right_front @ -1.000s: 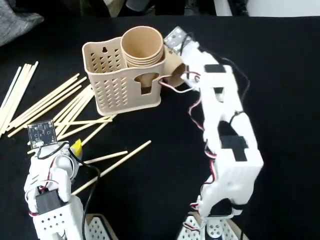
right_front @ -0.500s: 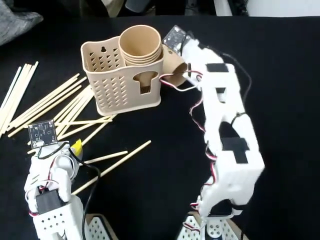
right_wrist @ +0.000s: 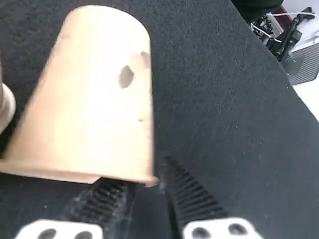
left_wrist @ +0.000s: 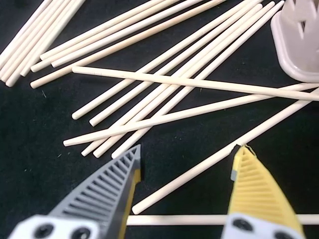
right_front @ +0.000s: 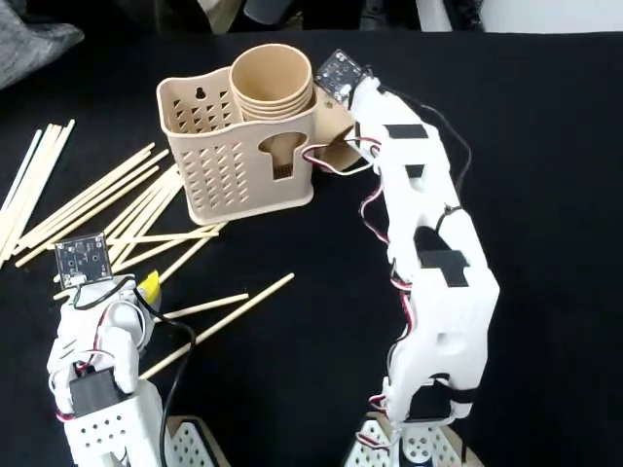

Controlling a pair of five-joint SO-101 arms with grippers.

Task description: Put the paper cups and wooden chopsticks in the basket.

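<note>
Beside the basket (right_front: 234, 185), against its right wall in the high view, your right gripper (right_wrist: 147, 181) pinches the rim of a paper cup (right_wrist: 94, 99), with the cup's wall caught between the two fingers. That cup is tipped on its side, outside the basket. A stack of cups (right_front: 274, 83) stands upright in the basket's right compartment. Your left gripper (left_wrist: 187, 154) hangs low over the black table (right_front: 545, 195) at the front left, fingers spread wide. Wooden chopsticks (left_wrist: 164, 84) lie scattered on the table left of the basket, and one of them runs across the gap between those spread fingers, untouched.
</note>
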